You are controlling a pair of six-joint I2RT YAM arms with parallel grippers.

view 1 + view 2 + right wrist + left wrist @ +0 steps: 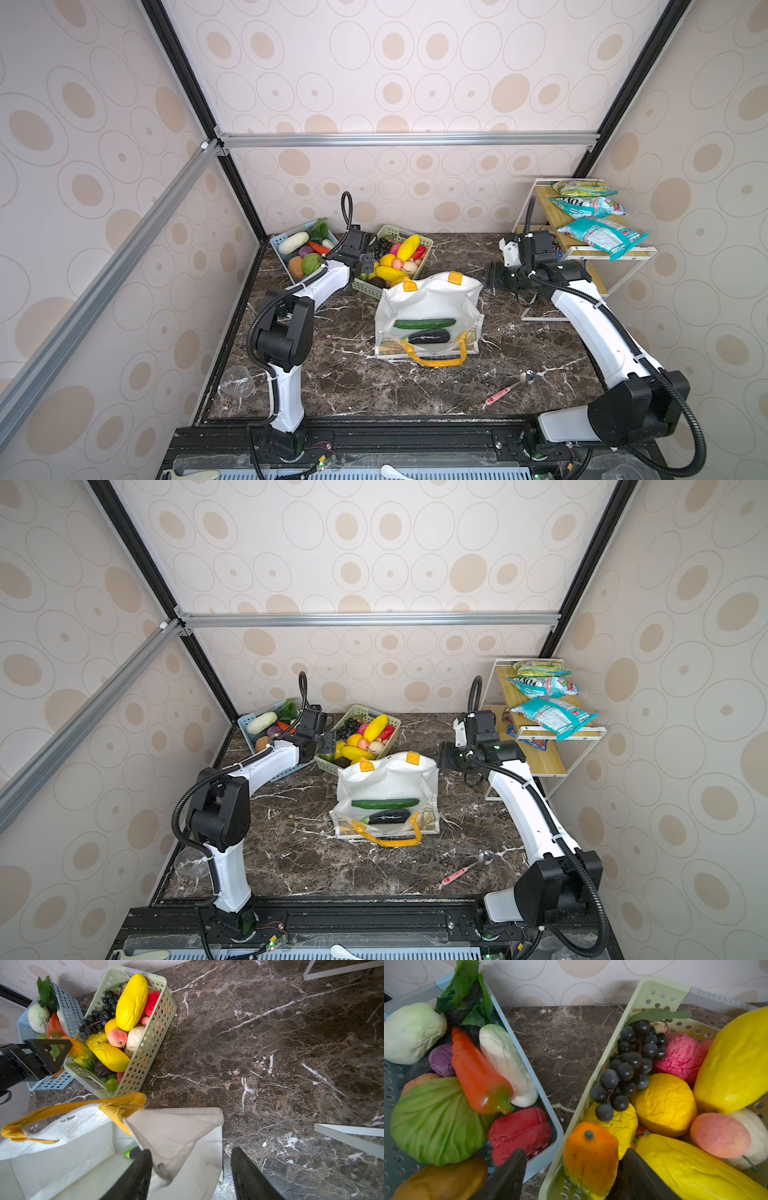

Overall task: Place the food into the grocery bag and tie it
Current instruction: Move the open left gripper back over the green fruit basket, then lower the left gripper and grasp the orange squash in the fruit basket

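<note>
The gourd (588, 1155) and green basket wall (583, 1093) are being straddled by the open, empty left jaws, so the wall could be pinched; right jaws likewise open.

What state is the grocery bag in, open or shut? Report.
Open. The grocery bag gapes, handles untied, with a cucumber and eggplant visible inside.

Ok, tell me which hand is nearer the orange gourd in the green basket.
Left. The left hand is open, straddling the gourd; the right hand is off at the bag's far rim.
</note>
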